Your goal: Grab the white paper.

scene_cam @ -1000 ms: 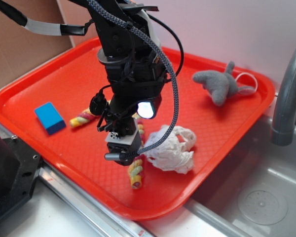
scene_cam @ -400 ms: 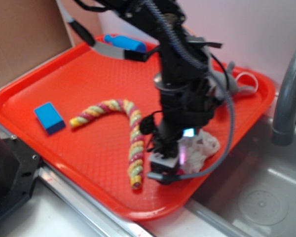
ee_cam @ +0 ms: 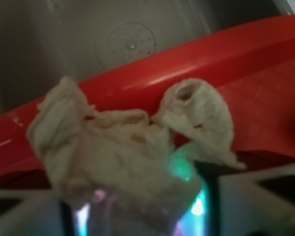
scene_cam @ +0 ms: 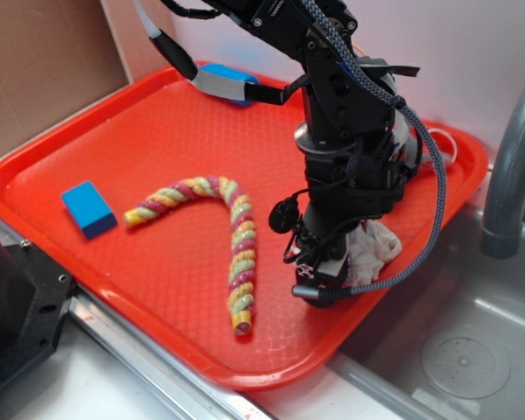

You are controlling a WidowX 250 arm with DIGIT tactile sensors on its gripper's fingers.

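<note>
The white paper [scene_cam: 378, 247] is a crumpled wad near the right front edge of the red tray [scene_cam: 105, 140], mostly hidden behind my arm in the exterior view. My gripper [scene_cam: 337, 278] is down over it, pointing at the tray. In the wrist view the white paper [ee_cam: 118, 157] fills the space between my two dark fingers [ee_cam: 211, 196], which stand wide apart on either side of it. My gripper [ee_cam: 137, 206] is open around the wad, with a loose flap sticking up to the right. The tray's rim [ee_cam: 196, 64] runs just behind it.
A striped, curved rope toy [scene_cam: 234, 234] lies mid-tray, left of my gripper. A blue block [scene_cam: 87, 208] sits at the left, and a blue object [scene_cam: 223, 80] at the back. A white loop [scene_cam: 444, 144] shows behind the arm. The sink [scene_cam: 459, 354] and faucet [scene_cam: 507, 175] are to the right.
My arm has swung right, from over the rope toy to over the white paper, and come down so the wad sits between the fingers.
</note>
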